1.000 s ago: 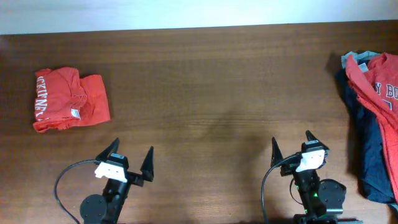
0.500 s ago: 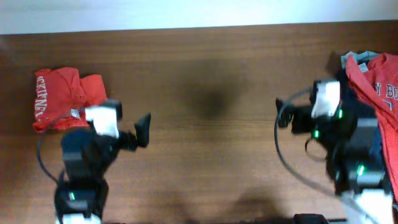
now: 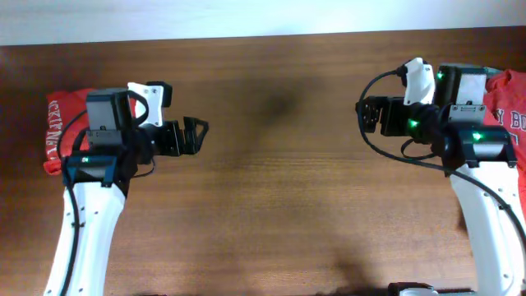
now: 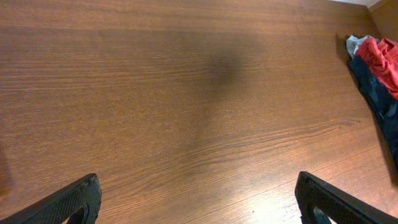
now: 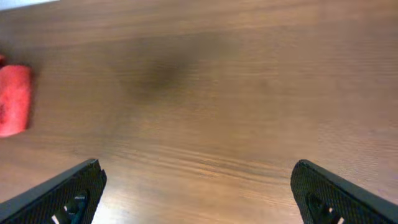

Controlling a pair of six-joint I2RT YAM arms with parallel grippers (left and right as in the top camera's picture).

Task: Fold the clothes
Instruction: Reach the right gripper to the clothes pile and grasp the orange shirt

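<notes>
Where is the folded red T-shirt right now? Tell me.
Overhead view: the folded red T-shirt lies at the table's left end, partly hidden beneath the left arm.

Unreadable partial lettering (image 3: 53, 131) on red T-shirt (image 3: 71, 105)

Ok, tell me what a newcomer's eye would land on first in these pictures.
The left gripper and right gripper stand out most, both open, empty and facing each other across the middle of the wooden table. A folded red-orange T-shirt lies at the table's left end, partly hidden by the left arm, and a loose pile of clothes, red over navy, sits at the far right.
</notes>
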